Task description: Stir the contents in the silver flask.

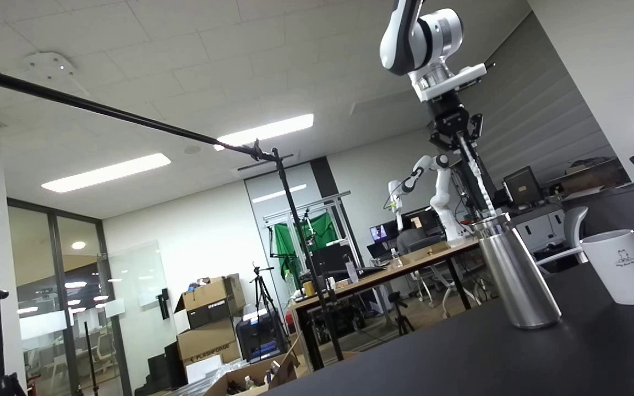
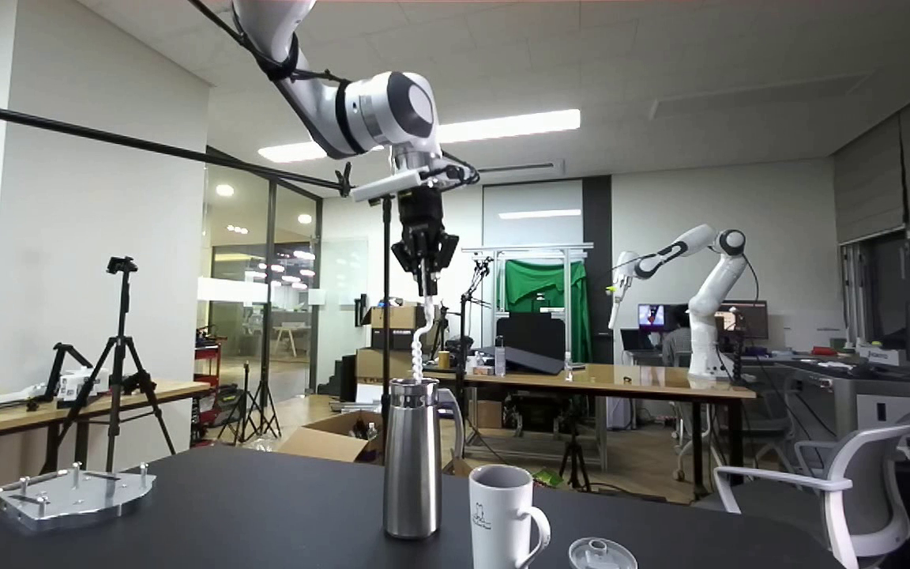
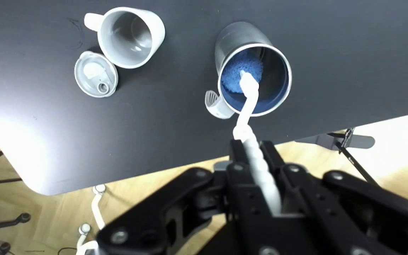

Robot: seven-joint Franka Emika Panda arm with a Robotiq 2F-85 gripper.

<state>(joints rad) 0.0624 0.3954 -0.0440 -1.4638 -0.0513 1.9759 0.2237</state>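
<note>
The silver flask (image 1: 518,283) stands upright on the black table in both exterior views (image 2: 413,474). In the wrist view its open mouth faces the camera, with its outer wall (image 3: 237,33) showing behind the rim. My gripper (image 1: 466,142) is above the flask, also in an exterior view (image 2: 427,288). In the wrist view the fingers (image 3: 253,143) are shut on a white twisted stick (image 3: 249,101). The stick runs down into the flask mouth. Its blue sponge head (image 3: 237,71) is inside the flask, toward one side of the wall. How deep it reaches is hard to tell.
A white mug (image 2: 494,514) with a handle stands close to the flask, also seen in the wrist view (image 3: 129,39). A round lid (image 3: 96,76) lies beside the mug. A silver plate with posts (image 2: 76,498) sits on the black table (image 2: 250,490). A chair (image 2: 866,482) stands past the edge.
</note>
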